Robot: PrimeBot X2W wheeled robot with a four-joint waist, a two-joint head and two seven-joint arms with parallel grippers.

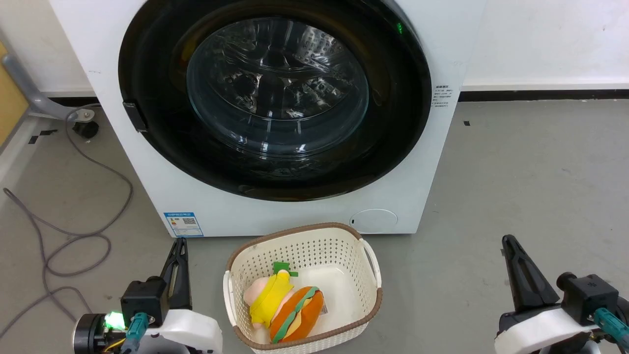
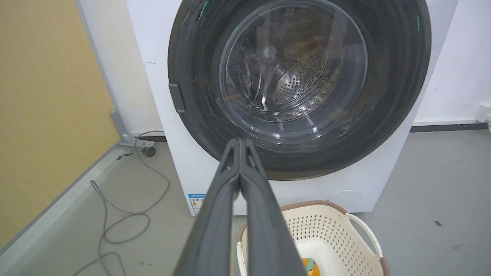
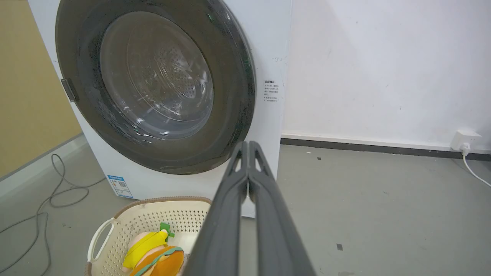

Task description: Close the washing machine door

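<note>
The left jaws are pressed together, the two dark fingers (image 2: 215,226) meeting along their length with nothing between them. They hang low over the floor (image 1: 516,187), pointing toward the lower front of the washing machine (image 1: 162,191). The right jaws are likewise closed tight and empty, their fingers (image 3: 226,226) touching at the tips. They point toward the right part of the machine's front. Neither set touches anything.

Between the two arms, on the floor just in front of the machine, stands a cream basket (image 1: 304,248) with a brown rim. In it lies a soft toy (image 1: 287,307) in yellow, orange and green.

Beyond the basket, the washing machine door (image 1: 147,73) sits flat against the white front. Its wide black rim lies flush all round, and the steel drum shows through the clear glass centre. A small dark tab (image 1: 134,116) sits on the rim's left edge. Low on the front are a blue sticker (image 1: 183,224) at the left and a round cap (image 1: 373,221) at the right.

A grey cable (image 1: 73,246) loops over the floor left of the machine, beside a yellow panel (image 2: 46,115). A white wall socket (image 3: 465,138) sits far off to the right.
</note>
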